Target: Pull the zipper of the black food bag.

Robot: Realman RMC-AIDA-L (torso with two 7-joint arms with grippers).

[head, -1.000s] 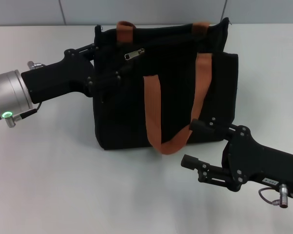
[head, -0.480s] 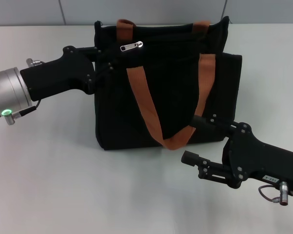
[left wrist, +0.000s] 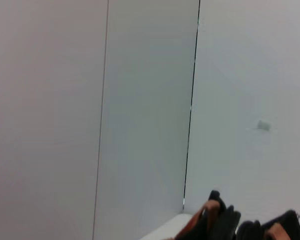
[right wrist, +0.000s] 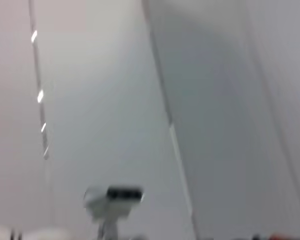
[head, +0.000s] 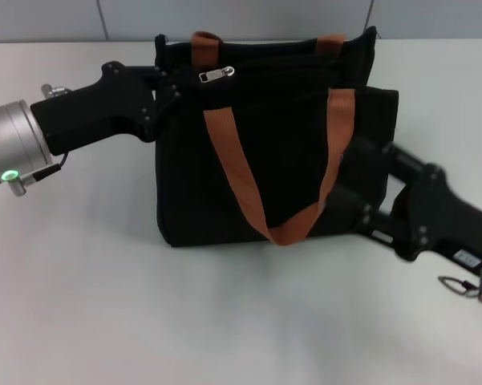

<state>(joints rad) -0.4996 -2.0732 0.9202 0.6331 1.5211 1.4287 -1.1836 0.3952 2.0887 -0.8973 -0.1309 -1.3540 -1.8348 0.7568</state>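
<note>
The left black gripper (head: 170, 83) on its silver-cuffed arm reaches in from the left, fingertips at the upper left corner of the black fabric food bag (head: 273, 184). The right black gripper (head: 354, 178) stretches from the lower right, fingers spread, against the bag's right side.

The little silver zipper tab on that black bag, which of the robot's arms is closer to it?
The left. The left gripper sits at the bag's top corner, right beside the zipper. The right gripper is lower down, against the black food bag on its other side.
</note>
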